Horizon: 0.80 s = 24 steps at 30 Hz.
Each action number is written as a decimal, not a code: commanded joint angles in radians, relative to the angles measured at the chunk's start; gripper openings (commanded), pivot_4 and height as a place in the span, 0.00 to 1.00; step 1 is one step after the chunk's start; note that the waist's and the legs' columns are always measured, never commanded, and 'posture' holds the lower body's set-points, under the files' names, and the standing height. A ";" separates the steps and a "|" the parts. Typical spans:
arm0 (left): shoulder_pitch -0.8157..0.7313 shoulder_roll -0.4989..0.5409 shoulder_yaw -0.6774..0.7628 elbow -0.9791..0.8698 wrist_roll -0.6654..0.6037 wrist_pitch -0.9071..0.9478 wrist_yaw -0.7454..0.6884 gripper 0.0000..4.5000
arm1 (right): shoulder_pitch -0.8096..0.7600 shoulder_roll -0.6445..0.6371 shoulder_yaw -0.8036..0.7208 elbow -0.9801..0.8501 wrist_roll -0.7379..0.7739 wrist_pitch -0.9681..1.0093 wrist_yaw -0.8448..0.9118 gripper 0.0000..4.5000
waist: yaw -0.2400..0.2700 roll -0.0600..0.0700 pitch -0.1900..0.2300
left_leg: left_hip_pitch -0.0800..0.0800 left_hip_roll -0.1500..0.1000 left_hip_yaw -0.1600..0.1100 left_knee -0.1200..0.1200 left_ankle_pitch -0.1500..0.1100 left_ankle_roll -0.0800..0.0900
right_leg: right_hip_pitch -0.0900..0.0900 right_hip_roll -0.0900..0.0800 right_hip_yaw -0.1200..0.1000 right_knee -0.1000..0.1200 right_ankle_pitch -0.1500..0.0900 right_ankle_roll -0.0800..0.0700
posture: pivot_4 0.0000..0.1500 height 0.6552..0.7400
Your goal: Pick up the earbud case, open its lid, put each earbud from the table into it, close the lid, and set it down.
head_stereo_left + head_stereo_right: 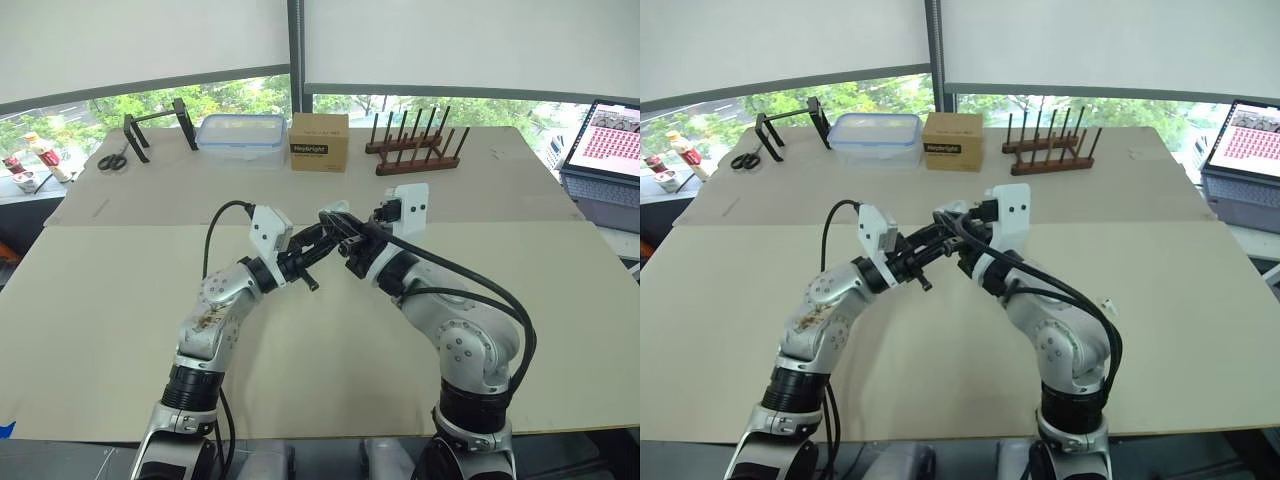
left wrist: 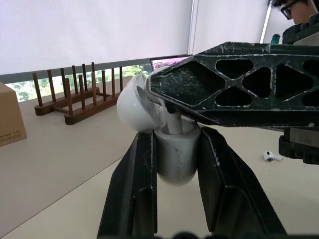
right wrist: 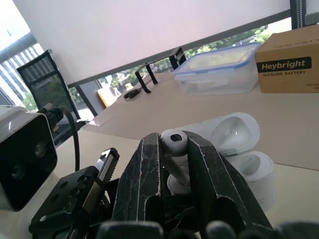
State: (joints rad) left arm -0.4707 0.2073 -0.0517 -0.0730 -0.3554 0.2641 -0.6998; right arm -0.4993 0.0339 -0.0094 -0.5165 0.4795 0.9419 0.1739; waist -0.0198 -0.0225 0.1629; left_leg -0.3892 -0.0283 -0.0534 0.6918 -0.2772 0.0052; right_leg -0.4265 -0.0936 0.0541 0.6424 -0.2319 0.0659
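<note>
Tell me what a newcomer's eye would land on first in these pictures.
First, the two grippers meeting above the middle of the table: the left gripper clamps an open white earbud case, and the right gripper holds an earbud with its stem in the case. Next, a second earbud lying alone on the table to the robot's right.

1 earbud case point(image 2: 174, 157), 2 earbuds point(image 3: 173, 141) point(image 2: 269, 156), 1 box point(image 1: 319, 141), 1 rack point(image 1: 415, 150).

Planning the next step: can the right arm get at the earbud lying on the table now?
Probably not yet: the right claw is shut on the first earbud at the open case. The loose earbud lies on bare table on the robot's right, nothing around it, so the way looks free.
</note>
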 commanded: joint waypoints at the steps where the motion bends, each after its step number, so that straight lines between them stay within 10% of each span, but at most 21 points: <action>1: -0.041 -0.013 0.011 -0.054 -0.018 -0.039 0.012 0.13 | 0.025 -0.006 0.040 -0.005 -0.007 -0.003 -0.013 0.08 | 0.000 0.000 0.000 | 0.000 0.000 0.000 0.000 0.000 0.000 | 0.000 0.000 0.000 0.000 0.000 0.000 | 1.00 1.00; 13: -0.023 0.020 0.008 -0.074 -0.017 -0.027 0.024 0.13 | 0.023 -0.080 0.035 -0.060 -0.031 -0.071 -0.030 0.99 | 0.002 0.000 0.000 | 0.000 0.000 0.000 0.000 0.000 0.000 | 0.001 0.000 0.000 -0.001 0.000 0.000 | 1.00 1.00; 24: -0.012 0.035 0.021 -0.059 -0.019 -0.030 0.014 0.13 | 0.017 -0.224 -0.124 -0.168 0.150 -0.008 0.054 1.00 | 0.006 0.000 0.000 | 0.000 0.001 0.000 -0.001 0.000 0.000 | 0.001 0.001 0.000 -0.001 0.000 0.000 | 1.00 1.00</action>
State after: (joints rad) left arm -0.4709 0.2377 -0.0475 -0.1088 -0.3574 0.2626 -0.6804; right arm -0.4768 -0.1721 -0.0865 -0.6267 0.5807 0.9257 0.2034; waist -0.0142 -0.0226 0.1629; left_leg -0.3892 -0.0277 -0.0534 0.6915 -0.2774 0.0055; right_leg -0.4250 -0.0932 0.0539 0.6403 -0.2320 0.0659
